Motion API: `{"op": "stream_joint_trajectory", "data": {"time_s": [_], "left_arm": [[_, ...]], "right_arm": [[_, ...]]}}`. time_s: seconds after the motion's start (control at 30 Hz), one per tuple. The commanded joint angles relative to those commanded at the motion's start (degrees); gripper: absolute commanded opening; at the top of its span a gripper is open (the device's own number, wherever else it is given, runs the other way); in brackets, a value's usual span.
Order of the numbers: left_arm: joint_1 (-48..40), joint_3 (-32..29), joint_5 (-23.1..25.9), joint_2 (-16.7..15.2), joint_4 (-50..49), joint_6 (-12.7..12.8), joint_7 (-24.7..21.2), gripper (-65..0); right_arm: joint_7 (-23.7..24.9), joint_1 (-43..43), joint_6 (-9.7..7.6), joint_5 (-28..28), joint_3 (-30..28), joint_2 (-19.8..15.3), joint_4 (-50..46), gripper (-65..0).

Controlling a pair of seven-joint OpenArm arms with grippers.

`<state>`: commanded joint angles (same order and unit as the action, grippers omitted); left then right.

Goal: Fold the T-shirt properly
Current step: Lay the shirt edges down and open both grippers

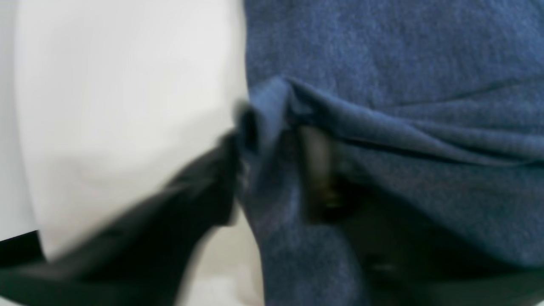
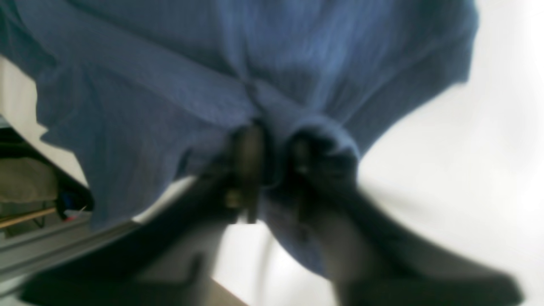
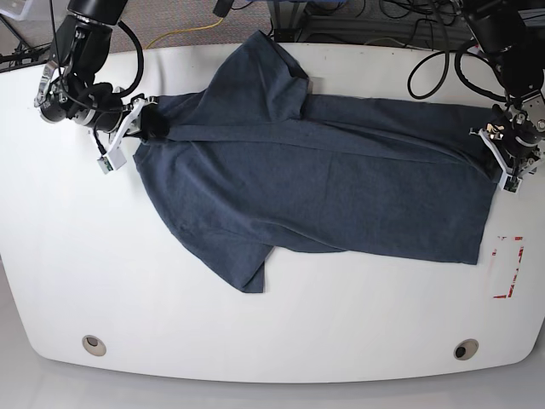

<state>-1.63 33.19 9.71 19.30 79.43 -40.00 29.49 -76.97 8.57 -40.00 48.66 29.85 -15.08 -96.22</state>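
Right gripper (image 3: 146, 132), at left, jaws closed on fabric; dark slate-blue T-shirt (image 3: 306, 187), spread across a white tabletop (image 3: 102, 264) with two round metallic inserts near its near corners; left gripper (image 3: 494, 173), at right, jaws pinching the T-shirt's edge.

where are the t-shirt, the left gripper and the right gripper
T-shirt (image 3: 341, 200): base view, middle of the dark blue cloth
left gripper (image 1: 278, 157): left wrist view, midway between its blurred fingertips
right gripper (image 2: 274, 157): right wrist view, midway between its fingertips
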Motion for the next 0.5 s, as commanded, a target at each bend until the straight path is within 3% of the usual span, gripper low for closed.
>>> {"op": "stream_joint_trajectory", "data": {"time_s": [0.07,0.13,0.27,0.4,0.5], "left_arm": [[0.62,0.00,-0.35,0.00,-0.09,0.00,0.09,-21.7],[0.79,0.18,-0.44,0.00,0.79,0.00,0.09,-21.7],[-0.53,1.23,-2.20,0.00,5.27,0.00,0.09,-21.7],[-6.59,2.99,-5.71,-0.18,10.02,0.00,0.09,-21.8],[-9.85,2.90,-6.95,-0.44,11.52,0.00,0.09,-21.8]], "right_arm": [[0.00,0.35,0.00,0.09,0.00,-0.09,-0.62,-24.7],[0.00,1.14,0.00,-0.18,1.32,-0.09,-3.08,-18.7],[0.00,3.78,0.00,-1.67,4.13,0.00,-7.91,-20.1],[0.00,6.15,0.00,-7.12,4.92,0.53,-12.57,-24.1],[0.00,8.18,0.00,-7.21,4.75,1.05,-14.24,-24.9]]}}
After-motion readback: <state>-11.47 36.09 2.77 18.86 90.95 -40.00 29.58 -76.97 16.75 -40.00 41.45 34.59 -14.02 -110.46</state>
